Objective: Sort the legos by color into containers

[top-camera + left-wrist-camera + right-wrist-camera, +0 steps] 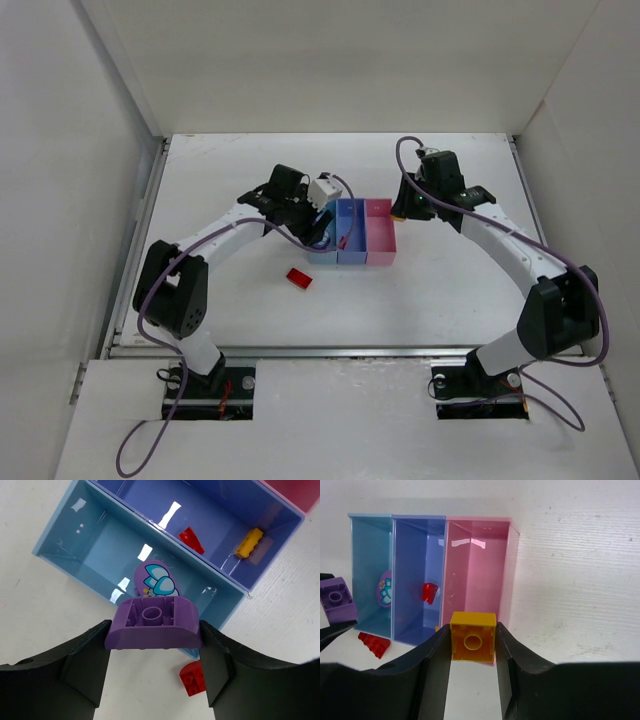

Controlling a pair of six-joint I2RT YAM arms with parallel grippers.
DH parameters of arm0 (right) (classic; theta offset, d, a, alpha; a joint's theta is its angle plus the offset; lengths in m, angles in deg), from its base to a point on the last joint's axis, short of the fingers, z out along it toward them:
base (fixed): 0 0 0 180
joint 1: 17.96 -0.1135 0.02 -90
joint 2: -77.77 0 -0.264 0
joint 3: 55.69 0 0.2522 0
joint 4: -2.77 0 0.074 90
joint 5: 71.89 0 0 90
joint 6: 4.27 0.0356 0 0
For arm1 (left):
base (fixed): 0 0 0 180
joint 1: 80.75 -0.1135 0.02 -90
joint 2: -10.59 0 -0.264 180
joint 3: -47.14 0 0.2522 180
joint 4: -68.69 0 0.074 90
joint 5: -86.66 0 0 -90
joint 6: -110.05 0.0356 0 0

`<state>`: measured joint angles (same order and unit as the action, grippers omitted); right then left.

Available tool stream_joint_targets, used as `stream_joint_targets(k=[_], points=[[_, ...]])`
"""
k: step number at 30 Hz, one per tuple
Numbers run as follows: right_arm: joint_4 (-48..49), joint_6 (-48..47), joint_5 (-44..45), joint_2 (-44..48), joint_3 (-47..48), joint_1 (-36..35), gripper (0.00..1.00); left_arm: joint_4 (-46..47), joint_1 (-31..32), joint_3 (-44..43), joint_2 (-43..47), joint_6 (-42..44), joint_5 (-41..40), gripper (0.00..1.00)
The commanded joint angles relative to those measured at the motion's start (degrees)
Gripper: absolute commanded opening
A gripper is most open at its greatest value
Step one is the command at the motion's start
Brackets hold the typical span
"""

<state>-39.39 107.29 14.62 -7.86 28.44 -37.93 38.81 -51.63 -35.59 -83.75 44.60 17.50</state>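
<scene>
The left gripper (155, 636) has its jaws clamped on a purple brick (152, 620), held hollow side up just above the near end of the light blue bin (60, 530). The right gripper (473, 647) is likewise closed on an orange-yellow brick (473, 630), at the near end of the pink bin (475, 565).

Directly under the left jaws, a loose red brick (192, 678) lies on the table (30, 605), just outside the corner of the light blue bin. Just past the left jaws, inside that bin, rests a purple oval piece (155, 580) with a blue printed figure. Farther out, the blue-violet bin (220, 515) holds a red wedge (191, 539) and a yellow brick (249, 543), a little apart from each other.

By my reading the sort is past its middle: three pieces sit in bins, two are in the jaws and one red brick waits on the table. The blue-violet bin mixes red with yellow, so that bin may need correcting.

From the right wrist, the held brick covers the near floor of the pink bin, and the part that shows looks bare. From overhead, the left wrist hides part of the light blue bin. The printed figure is too small to identify.
</scene>
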Motion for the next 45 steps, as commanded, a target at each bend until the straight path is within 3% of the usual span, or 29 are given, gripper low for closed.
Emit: stream_joint_targets(k=[1, 25, 29, 32, 34, 35, 40, 42, 43, 44, 45], points=[[1.0, -0.7, 2.1, 1.1, 0.1, -0.3, 0.00, 0.2, -0.2, -3.9, -0.4, -3.0, 1.7, 0.00], [0.9, -1.8, 2.0, 1.6, -1.6, -0.3, 0.00, 2.5, -0.7, -2.7, -2.2, -3.5, -0.5, 0.00], [0.9, -1.3, 2.0, 2.1, -1.6, -0.3, 0.00, 2.5, -0.7, -4.4, -3.5, -3.5, 0.1, 0.18], [0.9, -1.3, 2.0, 2.1, -1.6, -0.3, 0.00, 1.4, -0.7, -6.6, -5.3, -4.0, 0.8, 0.20], [0.9, -1.3, 2.0, 2.1, -1.6, -0.3, 0.00, 0.7, -0.7, -7.9, -6.2, -4.0, 0.8, 0.27], [0.9, -1.3, 2.0, 2.1, -1.6, -0.3, 0.00, 0.0, -0.7, -8.8, -7.0, -4.0, 0.0, 0.38], [0.9, -0.7, 2.0, 2.1, -1.6, -0.9, 0.00, -2.3, -0.7, -9.6, -7.5, -4.0, -2.7, 0.68], [0.9, -0.7, 2.0, 2.1, -1.6, -1.4, 0.00, -2.3, -0.7, -9.1, -6.6, -4.0, -2.7, 0.78], [0.9, -0.7, 2.0, 2.1, -1.6, -1.4, 0.00, -1.8, -0.7, -8.4, -6.1, -3.5, -2.7, 0.78], [0.9, -0.7, 2.0, 2.1, -1.6, -1.4, 0.00, -1.8, -0.7, -8.4, -6.1, -3.5, -2.7, 0.98], [0.9, -0.7, 2.0, 1.6, -1.0, -1.4, 0.00, -1.8, -0.7, -7.8, -5.4, -3.5, -2.7, 1.00]])
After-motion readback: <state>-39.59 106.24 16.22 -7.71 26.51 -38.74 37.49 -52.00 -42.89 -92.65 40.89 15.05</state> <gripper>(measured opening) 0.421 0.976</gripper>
